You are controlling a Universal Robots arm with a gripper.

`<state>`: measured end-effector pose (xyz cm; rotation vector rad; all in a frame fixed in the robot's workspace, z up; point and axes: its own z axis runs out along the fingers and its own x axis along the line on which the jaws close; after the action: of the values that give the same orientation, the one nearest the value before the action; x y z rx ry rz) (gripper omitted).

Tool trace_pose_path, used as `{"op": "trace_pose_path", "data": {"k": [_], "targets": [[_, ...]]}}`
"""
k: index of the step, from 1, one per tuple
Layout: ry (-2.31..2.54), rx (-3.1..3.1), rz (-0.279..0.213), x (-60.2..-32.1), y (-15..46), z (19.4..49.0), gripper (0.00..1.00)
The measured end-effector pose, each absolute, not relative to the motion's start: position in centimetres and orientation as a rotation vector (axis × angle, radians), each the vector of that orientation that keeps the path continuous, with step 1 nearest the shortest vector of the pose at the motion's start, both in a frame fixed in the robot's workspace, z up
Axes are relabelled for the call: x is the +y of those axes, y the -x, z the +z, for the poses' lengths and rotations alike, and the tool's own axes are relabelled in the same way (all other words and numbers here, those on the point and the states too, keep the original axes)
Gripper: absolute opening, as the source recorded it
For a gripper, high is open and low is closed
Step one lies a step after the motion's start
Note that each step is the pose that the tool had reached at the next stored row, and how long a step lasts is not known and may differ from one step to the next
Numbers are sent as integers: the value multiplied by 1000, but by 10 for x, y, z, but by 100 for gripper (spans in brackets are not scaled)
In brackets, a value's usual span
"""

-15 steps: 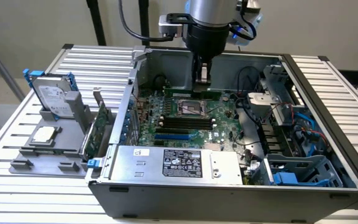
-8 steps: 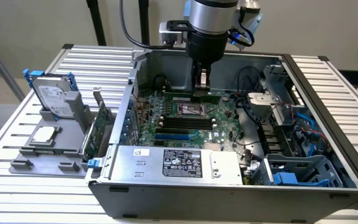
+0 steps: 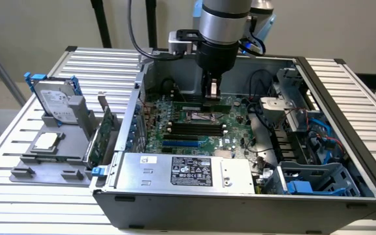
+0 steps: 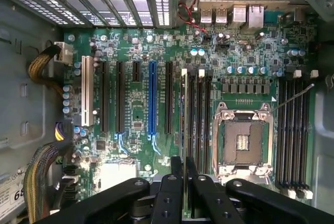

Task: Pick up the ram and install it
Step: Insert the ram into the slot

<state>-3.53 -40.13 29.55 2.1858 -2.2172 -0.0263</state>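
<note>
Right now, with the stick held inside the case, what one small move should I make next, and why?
Probably a slow, straight push down toward the motherboard. The end effector is shut on the ram, whose thin edge runs parallel to the memory slots beside the CPU socket and overlies the outermost one. Whether it already touches that slot I cannot tell.
</note>
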Motion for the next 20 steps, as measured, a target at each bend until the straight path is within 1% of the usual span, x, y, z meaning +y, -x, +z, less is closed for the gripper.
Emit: {"op": "trace_pose_path", "data": {"k": [20], "targets": [[-2186,-2217,-26,-401,34,259,14]]}}
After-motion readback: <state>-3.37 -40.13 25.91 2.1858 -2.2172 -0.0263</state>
